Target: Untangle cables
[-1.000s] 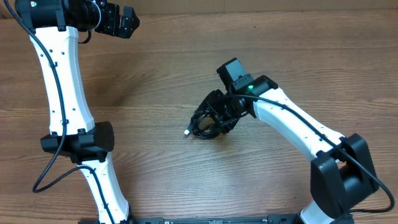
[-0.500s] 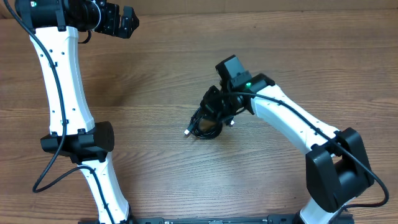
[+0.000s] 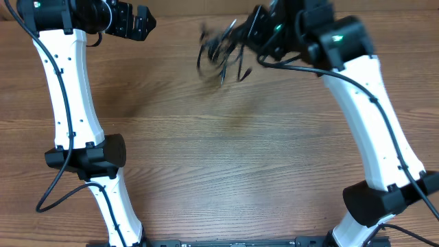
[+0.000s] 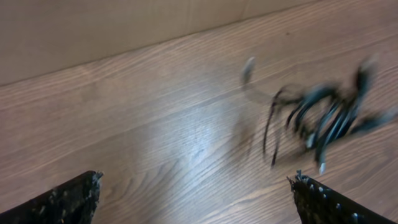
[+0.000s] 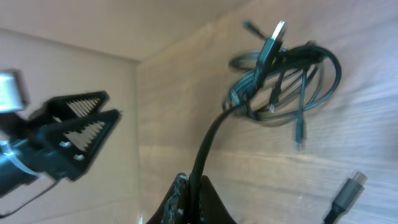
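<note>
The cables [image 3: 223, 46] are a tangle of thin black cords, hanging blurred in the air over the far middle of the table. My right gripper [image 3: 262, 33] is raised beside them and is shut on one black cord. In the right wrist view that cord runs up from the closed right gripper [image 5: 194, 186] to the dangling cables [image 5: 286, 74], and a loose plug end [image 5: 348, 186] hangs at the lower right. My left gripper [image 3: 140, 24] stands open and empty at the far left. In the left wrist view the cables [image 4: 323, 118] float to the right of the left gripper [image 4: 194, 186].
A wooden table [image 3: 226, 171] lies below. A tan wall [image 4: 124, 31] runs along its far edge. The left arm's column [image 3: 75, 103] stands at the left, and the right arm [image 3: 370, 123] stretches up the right side.
My right gripper closed on a cord in the bundle and swung it up and away from the table's middle to the far side. The left arm has stayed put.
</note>
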Controlling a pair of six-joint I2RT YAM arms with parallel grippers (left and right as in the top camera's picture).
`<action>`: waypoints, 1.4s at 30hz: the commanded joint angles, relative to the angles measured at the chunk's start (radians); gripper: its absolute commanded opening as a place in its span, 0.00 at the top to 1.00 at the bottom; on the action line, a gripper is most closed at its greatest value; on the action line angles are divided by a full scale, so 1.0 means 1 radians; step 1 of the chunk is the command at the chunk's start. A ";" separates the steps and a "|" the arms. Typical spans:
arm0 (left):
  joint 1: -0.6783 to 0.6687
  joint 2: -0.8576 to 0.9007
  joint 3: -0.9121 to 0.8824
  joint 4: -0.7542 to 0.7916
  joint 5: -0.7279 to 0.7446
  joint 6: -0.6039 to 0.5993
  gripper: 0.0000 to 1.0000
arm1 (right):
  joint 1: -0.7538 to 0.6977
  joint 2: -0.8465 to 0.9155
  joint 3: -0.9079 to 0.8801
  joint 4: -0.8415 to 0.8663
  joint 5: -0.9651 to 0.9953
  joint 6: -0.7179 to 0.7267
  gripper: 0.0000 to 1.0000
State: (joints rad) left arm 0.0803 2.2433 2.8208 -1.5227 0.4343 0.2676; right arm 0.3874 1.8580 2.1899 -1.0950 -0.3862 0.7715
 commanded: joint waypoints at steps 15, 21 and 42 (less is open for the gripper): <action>-0.098 0.149 -0.081 -0.052 0.511 0.012 0.01 | -0.096 -0.018 0.267 -0.076 0.085 -0.172 0.96; -0.262 0.253 -0.095 -0.022 0.640 0.167 0.00 | -0.097 -0.029 0.267 -0.057 0.019 -0.198 0.96; -0.349 0.275 -0.095 0.313 0.546 0.049 0.16 | -0.097 -0.098 0.267 -0.035 -0.113 -0.196 0.96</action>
State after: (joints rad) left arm -0.2657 2.5324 2.7178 -1.2324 0.9836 0.3374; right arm 0.2935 1.8046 2.4233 -1.1439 -0.4358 0.5823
